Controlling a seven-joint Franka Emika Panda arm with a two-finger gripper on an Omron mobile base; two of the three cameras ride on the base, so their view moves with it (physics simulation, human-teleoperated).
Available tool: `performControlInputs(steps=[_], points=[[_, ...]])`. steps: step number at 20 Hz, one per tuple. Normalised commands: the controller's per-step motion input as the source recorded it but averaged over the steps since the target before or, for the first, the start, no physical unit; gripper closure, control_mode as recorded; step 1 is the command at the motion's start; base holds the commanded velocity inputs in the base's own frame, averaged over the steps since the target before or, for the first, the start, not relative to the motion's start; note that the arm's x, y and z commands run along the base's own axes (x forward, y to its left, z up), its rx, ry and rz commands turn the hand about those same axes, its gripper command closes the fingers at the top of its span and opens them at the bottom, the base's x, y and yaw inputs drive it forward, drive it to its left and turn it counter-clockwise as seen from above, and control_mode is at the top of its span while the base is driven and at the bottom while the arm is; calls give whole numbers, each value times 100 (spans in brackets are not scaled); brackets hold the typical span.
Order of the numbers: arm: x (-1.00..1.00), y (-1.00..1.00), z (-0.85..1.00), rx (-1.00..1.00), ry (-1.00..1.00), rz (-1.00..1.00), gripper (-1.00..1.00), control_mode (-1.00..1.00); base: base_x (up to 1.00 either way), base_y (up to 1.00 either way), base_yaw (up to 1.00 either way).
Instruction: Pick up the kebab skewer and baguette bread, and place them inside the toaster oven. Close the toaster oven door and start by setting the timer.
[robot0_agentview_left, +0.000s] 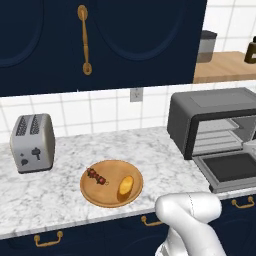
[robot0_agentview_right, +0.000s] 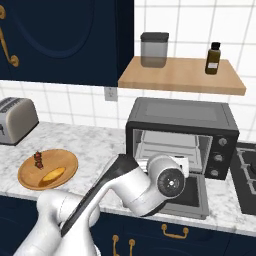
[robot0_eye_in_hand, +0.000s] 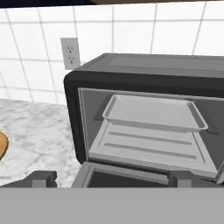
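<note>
In the left base view the robot's white arm rises at the lower right and its bulk hides part of the navy drawer fronts below the white marbled counter (robot0_agentview_left: 50, 195). The large boxy dark grey toaster oven (robot0_agentview_left: 210, 107) is cut off by the right edge; its dark grey door with glass window (robot0_agentview_left: 227, 170) lies dropped open and flat toward the near side. On the round wooden plate (robot0_agentview_left: 95, 192) at counter centre lie the short kebab skewer with dark red and brown chunks (robot0_agentview_left: 97, 176), on the left, and the stubby golden baguette bread (robot0_agentview_left: 126, 185), just beside it on the right. A small silver two-slot toaster (robot0_agentview_left: 32, 142) stands far left, against the white tiled wall under navy cupboards with brass handles.

In the right base view the arm's wrist covers part of the lowered door and the oven's lower mouth. The oven's control knobs (robot0_agentview_right: 220, 150) are small and hard to read. Above it, a wooden shelf (robot0_agentview_right: 182, 75) carries a grey lidded canister (robot0_agentview_right: 154, 49) and a dark brown bottle (robot0_agentview_right: 213, 58). A black hob is cut off at the far right.

In the hand view the two-finger gripper (robot0_eye_in_hand: 111, 178) shows its tips spread wide apart with nothing between them, facing the open oven, where a pale metal tray (robot0_eye_in_hand: 155, 113) sits on the rack. A white wall socket (robot0_eye_in_hand: 70, 52) sits left of the oven.
</note>
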Motion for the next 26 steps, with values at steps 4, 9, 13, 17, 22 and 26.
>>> performControlInputs(steps=[4,9,13,17,22,26], points=[[69,-7,-6,0,-11,0,-100,-100,0,0,0],[51,-11,-11,0,-2,0,-100,-100,0,0,0],[52,0,-4,0,0,0,-100,-100,0,0,0],[28,-14,-2,0,0,0,-100,-100,0,0,0],[9,-20,-12,0,-3,-4,-100,-100,0,0,0],[16,-1,-37,0,-3,-2,-100,-100,0,0,0]])
